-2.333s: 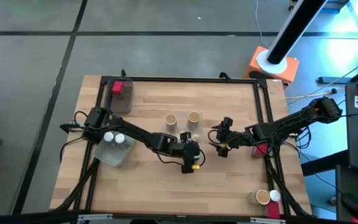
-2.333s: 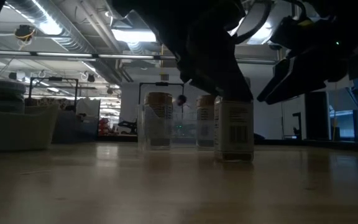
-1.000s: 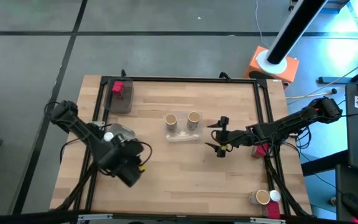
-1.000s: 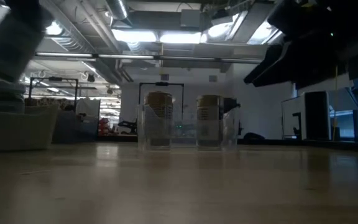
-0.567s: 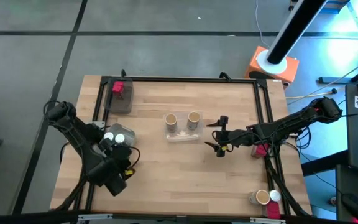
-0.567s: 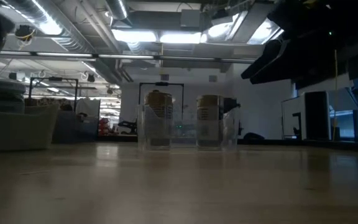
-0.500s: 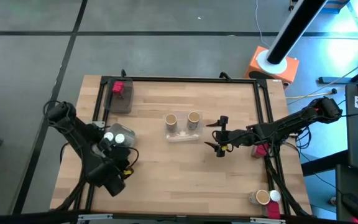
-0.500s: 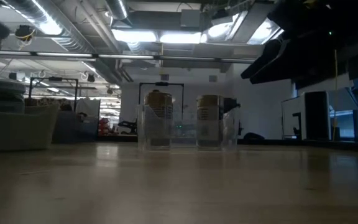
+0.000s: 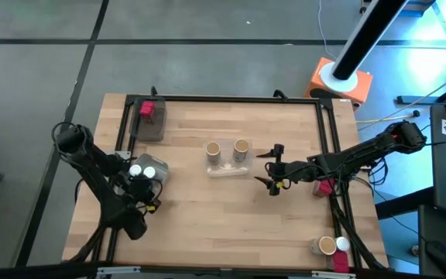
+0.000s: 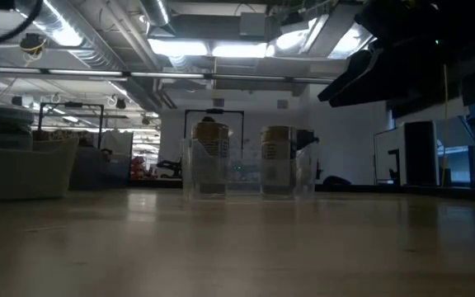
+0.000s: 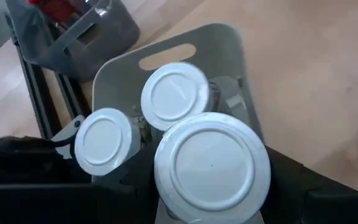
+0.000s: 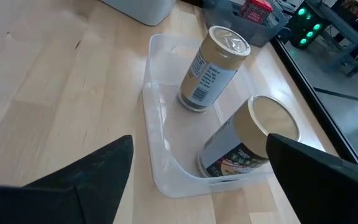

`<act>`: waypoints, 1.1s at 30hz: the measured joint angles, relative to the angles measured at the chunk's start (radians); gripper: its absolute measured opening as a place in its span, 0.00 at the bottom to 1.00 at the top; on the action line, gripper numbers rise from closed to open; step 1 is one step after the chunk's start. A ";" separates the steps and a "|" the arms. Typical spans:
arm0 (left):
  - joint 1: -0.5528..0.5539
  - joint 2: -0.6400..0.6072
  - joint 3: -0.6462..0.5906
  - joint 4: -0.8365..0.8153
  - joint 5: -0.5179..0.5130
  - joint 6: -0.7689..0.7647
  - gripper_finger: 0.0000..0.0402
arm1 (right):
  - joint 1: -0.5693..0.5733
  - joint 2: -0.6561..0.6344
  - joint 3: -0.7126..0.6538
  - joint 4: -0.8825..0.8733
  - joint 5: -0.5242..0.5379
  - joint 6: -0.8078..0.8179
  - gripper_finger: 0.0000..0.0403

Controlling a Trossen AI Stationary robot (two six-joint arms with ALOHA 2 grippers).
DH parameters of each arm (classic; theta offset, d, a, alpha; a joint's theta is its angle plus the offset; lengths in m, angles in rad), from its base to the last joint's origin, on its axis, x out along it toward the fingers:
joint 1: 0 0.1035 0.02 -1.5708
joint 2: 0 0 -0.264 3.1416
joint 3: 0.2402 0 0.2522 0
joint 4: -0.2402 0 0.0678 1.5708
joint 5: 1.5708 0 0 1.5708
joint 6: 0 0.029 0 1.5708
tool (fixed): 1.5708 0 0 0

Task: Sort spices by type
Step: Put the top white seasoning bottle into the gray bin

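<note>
L claw [image 11: 211, 186] grips a white-capped jar [image 11: 211, 167] upright, just above the grey bin [image 11: 229, 46] w/ two white jars at the tabletop's left edge. R claw [image 9: 272, 183] released, mid-tabletop.

Wooden table [image 9: 207, 209], three trays: middle tray [image 9: 228, 167], left-edge tray [image 9: 161, 169], far-corner tray [image 9: 150, 129]

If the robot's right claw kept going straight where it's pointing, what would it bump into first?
Probably the clear tray holding two tan spice jars. The right gripper, fingers spread open, points toward it, and one upright jar looks nearest, with the other beyond. How high the gripper hangs is hard to judge, so it might pass over them.
</note>
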 joint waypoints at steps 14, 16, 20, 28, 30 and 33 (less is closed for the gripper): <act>0.009 0.000 -0.160 0.161 -0.144 -0.121 0.47 | 0.000 0.000 0.000 0.002 0.000 -0.001 0.91; 0.011 0.000 -0.161 0.160 -0.149 -0.130 0.47 | 0.000 0.000 0.000 0.003 0.000 -0.003 0.91; 0.016 0.000 -0.161 0.159 -0.149 -0.131 0.53 | 0.000 0.000 0.000 0.003 0.000 -0.004 0.91; 0.038 0.000 -0.161 0.166 -0.144 -0.115 0.62 | 0.000 0.000 0.000 0.003 0.000 -0.004 0.91; 0.039 -0.004 -0.161 0.167 -0.140 -0.099 0.62 | 0.000 0.000 0.000 0.003 0.000 -0.004 0.91; 0.039 -0.030 -0.152 0.164 -0.139 -0.092 0.62 | 0.000 0.000 0.000 0.004 0.000 -0.004 0.91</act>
